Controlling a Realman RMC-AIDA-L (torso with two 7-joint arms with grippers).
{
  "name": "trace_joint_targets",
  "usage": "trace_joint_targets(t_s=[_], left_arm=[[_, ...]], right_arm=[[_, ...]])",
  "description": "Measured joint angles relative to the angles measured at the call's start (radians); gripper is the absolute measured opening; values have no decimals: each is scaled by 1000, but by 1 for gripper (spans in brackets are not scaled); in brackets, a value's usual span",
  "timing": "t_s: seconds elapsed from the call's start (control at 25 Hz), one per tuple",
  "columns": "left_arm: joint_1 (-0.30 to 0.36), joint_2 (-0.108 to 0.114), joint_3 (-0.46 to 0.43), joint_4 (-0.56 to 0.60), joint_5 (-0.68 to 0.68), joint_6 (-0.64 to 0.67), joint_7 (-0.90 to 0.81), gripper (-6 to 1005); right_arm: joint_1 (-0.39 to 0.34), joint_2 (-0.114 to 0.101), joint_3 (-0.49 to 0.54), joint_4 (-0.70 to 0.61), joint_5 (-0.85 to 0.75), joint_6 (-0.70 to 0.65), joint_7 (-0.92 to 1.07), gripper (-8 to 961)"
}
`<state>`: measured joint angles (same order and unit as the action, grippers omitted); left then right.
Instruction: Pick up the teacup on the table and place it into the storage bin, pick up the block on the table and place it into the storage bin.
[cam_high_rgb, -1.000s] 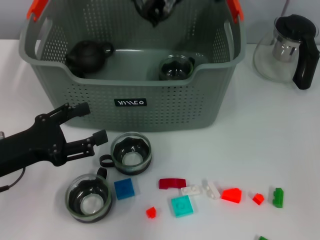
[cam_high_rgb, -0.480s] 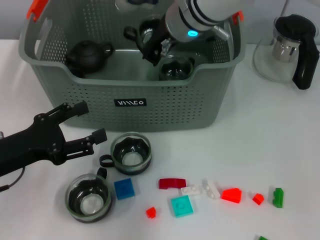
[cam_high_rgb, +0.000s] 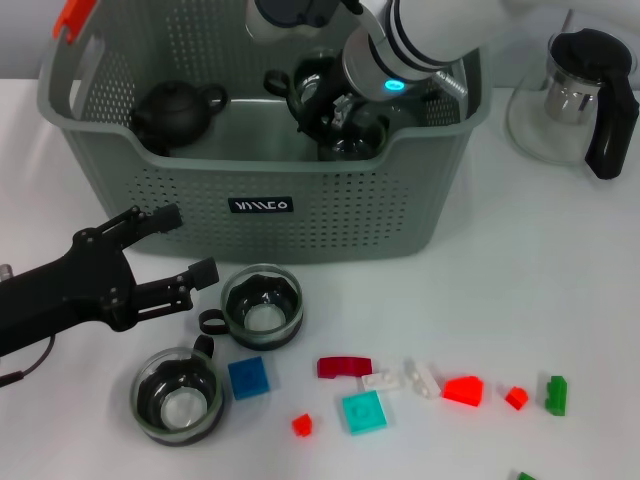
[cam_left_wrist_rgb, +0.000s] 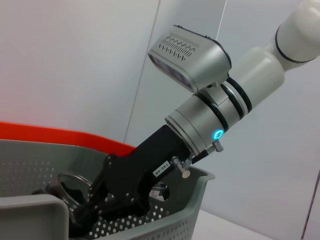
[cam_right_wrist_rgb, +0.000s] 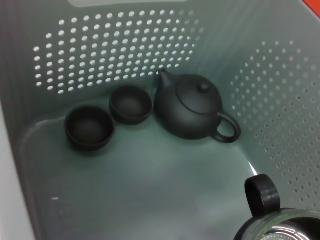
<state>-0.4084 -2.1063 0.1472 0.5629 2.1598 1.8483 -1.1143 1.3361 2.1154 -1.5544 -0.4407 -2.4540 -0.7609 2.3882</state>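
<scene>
My right gripper (cam_high_rgb: 318, 100): inside the storage bin (cam_high_rgb: 330, 215), pinching a glass teacup (cam_high_rgb: 308, 85).
My left gripper (cam_high_rgb: 170, 248): spread, beside another teacup (cam_high_rgb: 262, 305).

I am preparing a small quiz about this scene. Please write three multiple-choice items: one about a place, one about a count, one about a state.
1. Where is the black teapot?
A. on the table beside the glass cups
B. inside the storage bin
C. next to the glass pitcher

2. How many glass teacups stand on the table in front of the bin?
A. one
B. two
C. four

3. What is the right gripper doing?
A. holding a glass teacup over the bin's inside
B. resting open on the table
C. gripping a red block

Answers:
1 B, the teapot sits on the bin floor in the head and right wrist views.
2 B, one teacup and a second stand near the left gripper, whose jaws are open.
3 A, the carried teacup hangs inside the bin walls.
</scene>
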Motion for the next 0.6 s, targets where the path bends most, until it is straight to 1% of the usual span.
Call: trace_joint_targets(t_s=[0.6], left_arm=[[0,-4,0,0,0,8,0,934]], right_arm=[[0,-1,-2,30,8,14,26,149]])
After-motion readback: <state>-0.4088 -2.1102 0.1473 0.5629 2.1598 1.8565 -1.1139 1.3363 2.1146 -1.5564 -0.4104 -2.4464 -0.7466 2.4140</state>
